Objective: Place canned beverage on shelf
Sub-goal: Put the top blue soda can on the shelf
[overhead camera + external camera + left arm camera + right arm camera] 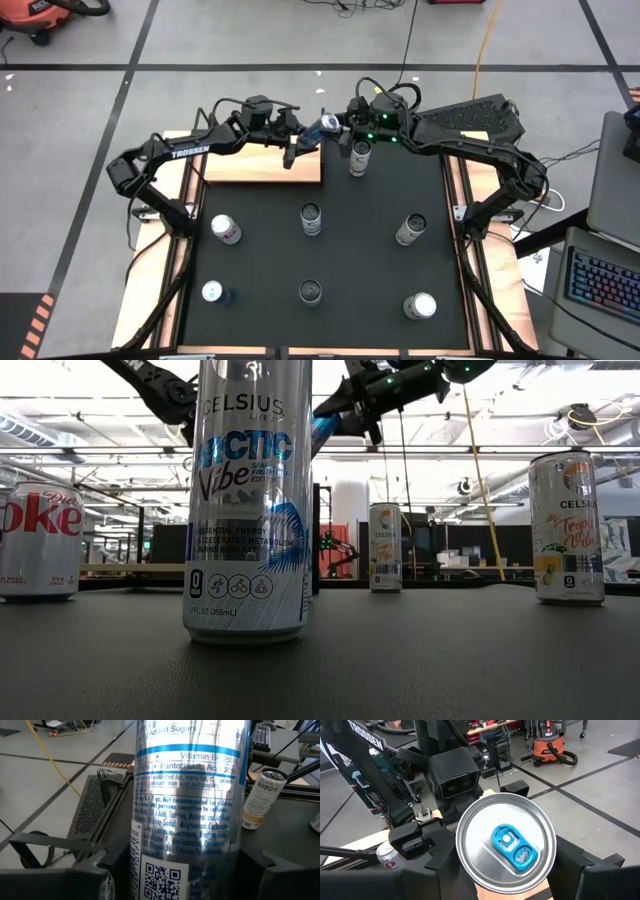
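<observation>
The canned beverage (328, 124), one silver can with blue print and a blue tab, hung in the air on a slant at the mat's 12 o'clock edge. It was off the 1 o'clock corner of the shelf (262, 166) and did not rest on the board.

Two grippers met on it. The left gripper (305, 135) came in from 9 o'clock and had its fingers closed against the can's body. The right gripper (343, 124) came in from 3 o'clock and clasped the can near its top end.

The single shelf, a light-wood board, lay at 11 o'clock on the black mat (360, 260) with nothing on it.

Seven more cans stood upright on the mat. The nearest can (360, 158) stood just at 5 o'clock of the held one. Three formed a middle row and three a near row, all well apart from one another.

Wooden strips (458, 200) edged the mat. Around the table lay a grey floor (250, 40) crossed by dark tape lines. A red vacuum (40, 15) stood at 10 o'clock, and a backlit keyboard (600, 280) sat at 4 o'clock.
</observation>
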Controlling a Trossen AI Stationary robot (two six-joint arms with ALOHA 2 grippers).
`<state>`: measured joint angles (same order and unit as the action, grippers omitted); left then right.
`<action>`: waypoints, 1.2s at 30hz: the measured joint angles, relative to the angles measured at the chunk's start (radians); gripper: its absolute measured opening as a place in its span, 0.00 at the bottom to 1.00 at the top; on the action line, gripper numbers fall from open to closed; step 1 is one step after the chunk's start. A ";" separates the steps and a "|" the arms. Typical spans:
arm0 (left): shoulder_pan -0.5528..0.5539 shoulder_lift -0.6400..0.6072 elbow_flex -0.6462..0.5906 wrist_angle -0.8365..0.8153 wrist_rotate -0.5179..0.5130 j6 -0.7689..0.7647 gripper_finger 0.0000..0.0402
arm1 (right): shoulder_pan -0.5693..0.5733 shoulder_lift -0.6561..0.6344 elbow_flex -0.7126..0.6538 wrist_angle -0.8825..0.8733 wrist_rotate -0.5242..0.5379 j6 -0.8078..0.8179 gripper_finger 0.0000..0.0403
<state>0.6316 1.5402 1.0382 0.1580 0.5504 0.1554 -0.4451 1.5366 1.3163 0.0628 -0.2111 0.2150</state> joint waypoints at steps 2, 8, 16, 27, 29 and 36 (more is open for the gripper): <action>-0.007 0.001 0.000 0.008 -0.004 -0.001 0.59 | 0.006 0.003 0.000 0.008 0.002 0.000 0.51; -0.014 0.003 -0.001 0.015 -0.012 -0.005 0.59 | 0.013 0.041 0.004 0.055 0.003 0.026 0.51; -0.015 0.005 -0.003 0.006 -0.020 0.000 0.59 | 0.015 0.073 0.006 0.060 0.001 0.035 0.51; -0.016 0.004 0.011 0.007 -0.022 -0.038 0.59 | 0.019 0.073 0.006 0.056 -0.018 0.053 0.51; -0.016 0.004 0.011 0.004 -0.023 -0.038 0.59 | 0.020 0.074 0.006 0.053 -0.018 0.054 0.51; -0.018 0.004 0.011 -0.001 -0.025 -0.042 0.59 | 0.020 0.074 0.005 0.042 -0.021 0.051 0.50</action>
<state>0.6136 1.5440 1.0489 0.1573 0.5251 0.1139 -0.4252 1.6108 1.3212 0.1049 -0.2325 0.2659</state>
